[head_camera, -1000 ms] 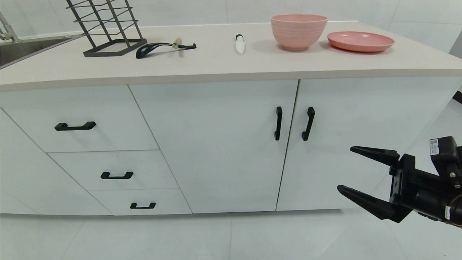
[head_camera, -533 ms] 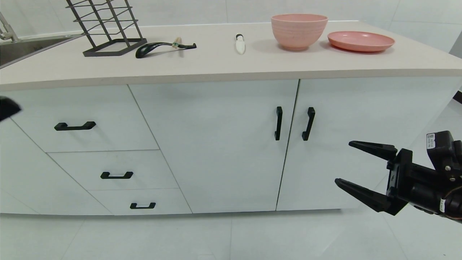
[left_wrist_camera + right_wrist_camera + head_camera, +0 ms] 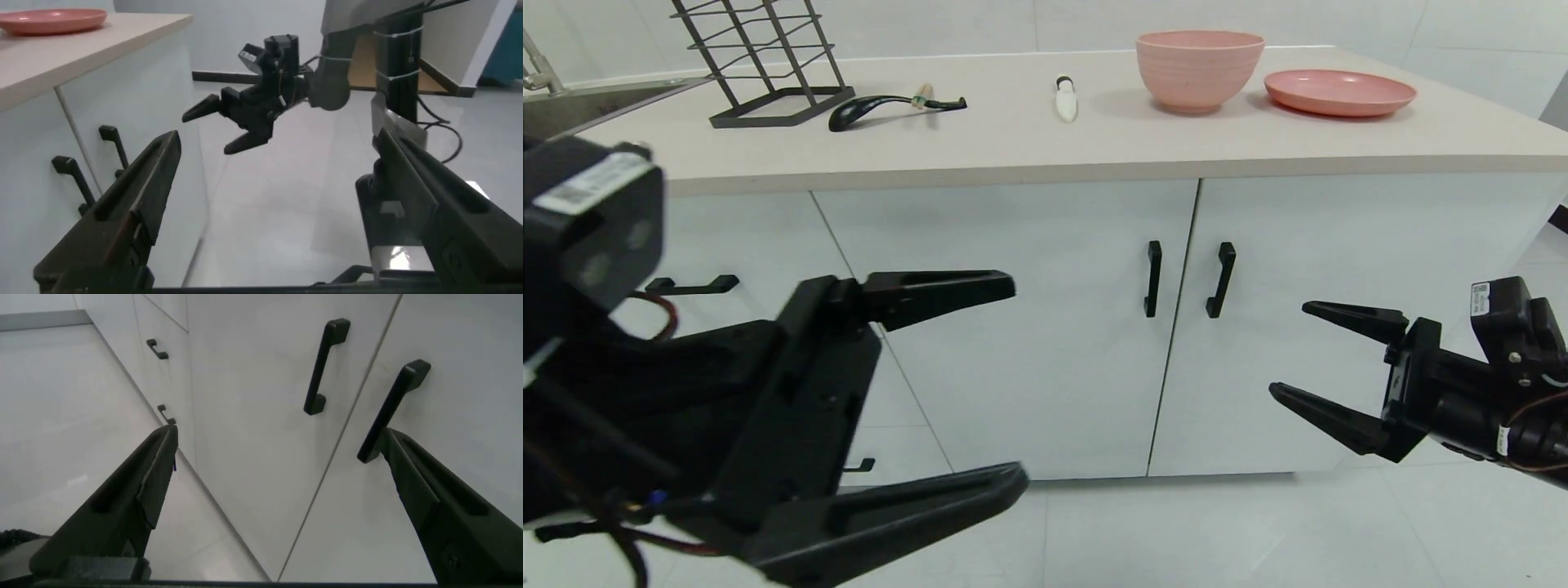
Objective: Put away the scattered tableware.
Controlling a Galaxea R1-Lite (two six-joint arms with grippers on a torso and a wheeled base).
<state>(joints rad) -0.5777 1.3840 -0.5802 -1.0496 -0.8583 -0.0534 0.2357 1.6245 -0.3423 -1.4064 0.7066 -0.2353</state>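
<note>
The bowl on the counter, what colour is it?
The bowl is pink, faintly ribbed, and shows best in the head view, beside a matching pink plate.

**Matte black arms with pointed fingers and small labels**

The left gripper [image 3: 1018, 382] is showing at eight o'clock in the head view as matte black, its two broad fingers tapering to blunt points. A white coded sticker [image 3: 592, 181] is sitting on the boxy camera housing [image 3: 613, 245] behind it, and a red wire [image 3: 660, 314] is looping just below. The right gripper [image 3: 1289, 349], at four o'clock, is wearing the same black, with slimmer pointed fingers, a white coded label [image 3: 1490, 298], small silver screws [image 3: 1515, 357] and a thin reddish wire [image 3: 1531, 415].
</note>
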